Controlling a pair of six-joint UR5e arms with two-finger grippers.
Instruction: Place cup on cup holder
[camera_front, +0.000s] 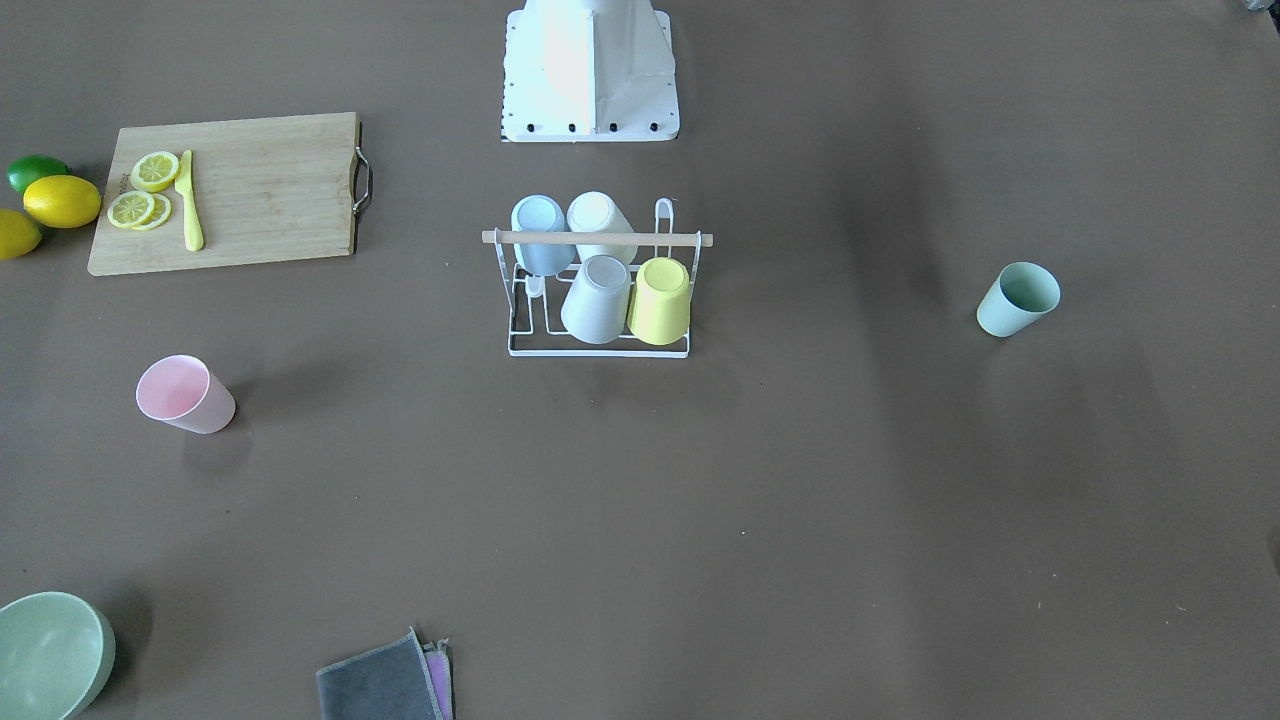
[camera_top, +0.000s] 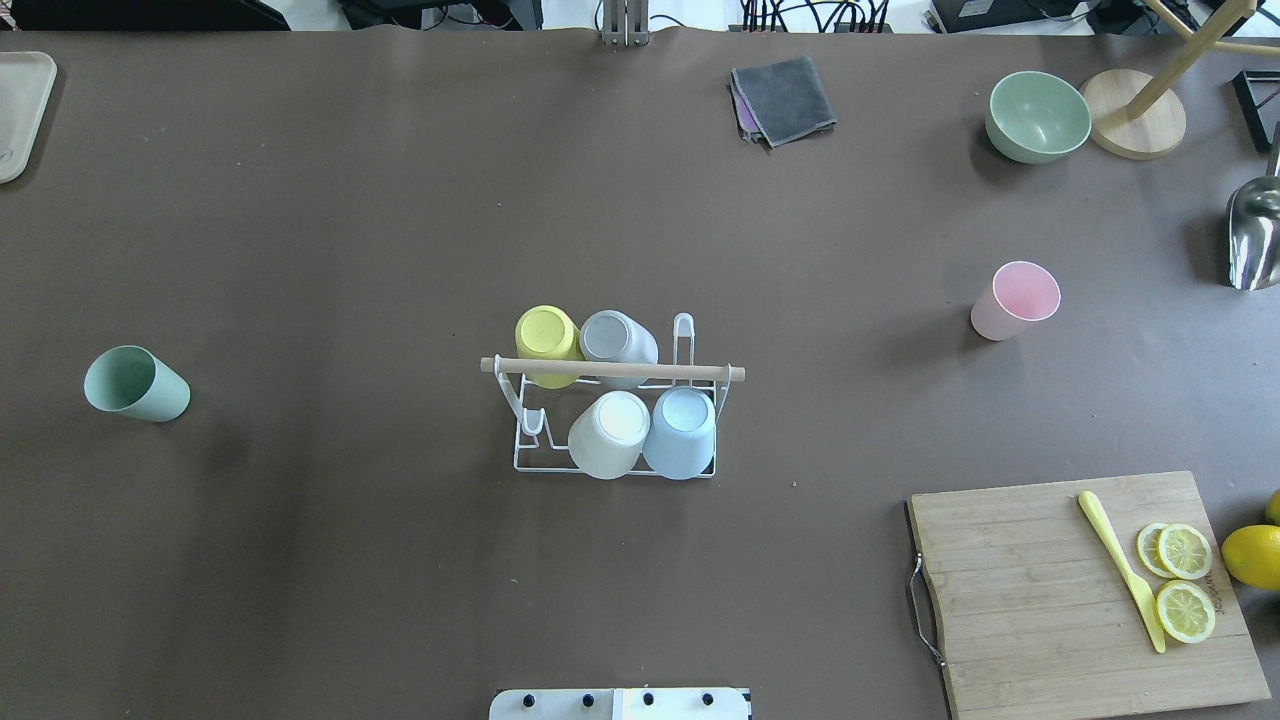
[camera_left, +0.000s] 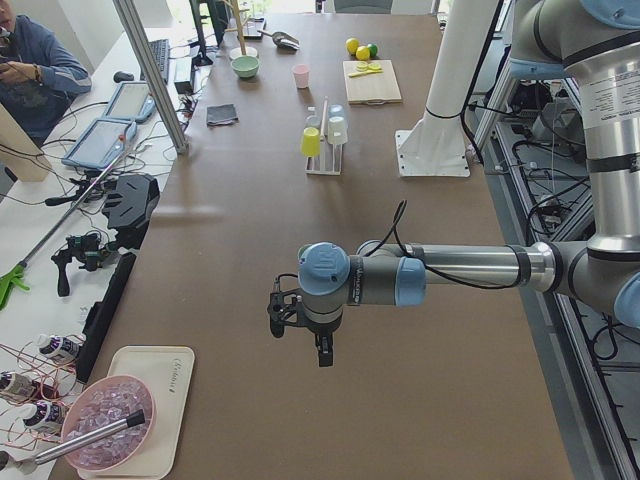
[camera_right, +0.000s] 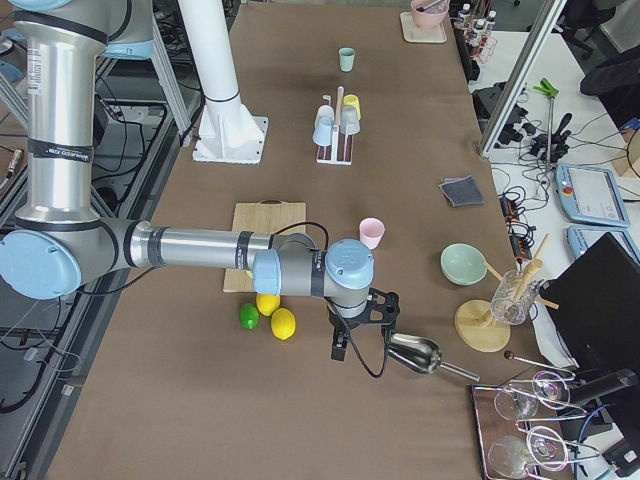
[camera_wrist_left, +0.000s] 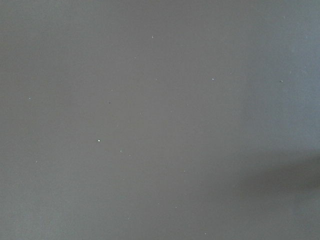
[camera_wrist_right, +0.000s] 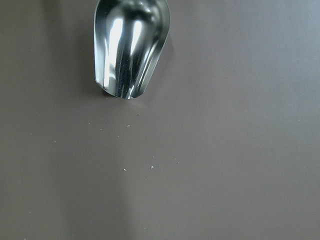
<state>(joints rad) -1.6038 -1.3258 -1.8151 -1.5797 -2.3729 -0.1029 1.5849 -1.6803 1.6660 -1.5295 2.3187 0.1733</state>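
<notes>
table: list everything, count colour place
cup holder: 1, white, centre
racked cups: 4, yellow, grey, white, blue
green cup: 1, left
pink cup: 1, right
bowl: 1, green, far right
stand: 1, wood, beside bowl
cloth: 1, grey, far edge
scoop: 1, metal, right edge
board: 1, wood, near right
knife: 1, yellow, on board
lemon slices: 3, yellow, on board
lemons: 2, yellow, beside board
lime: 1, green, beside lemons
left arm, right arm: 2, grey, table ends
</notes>
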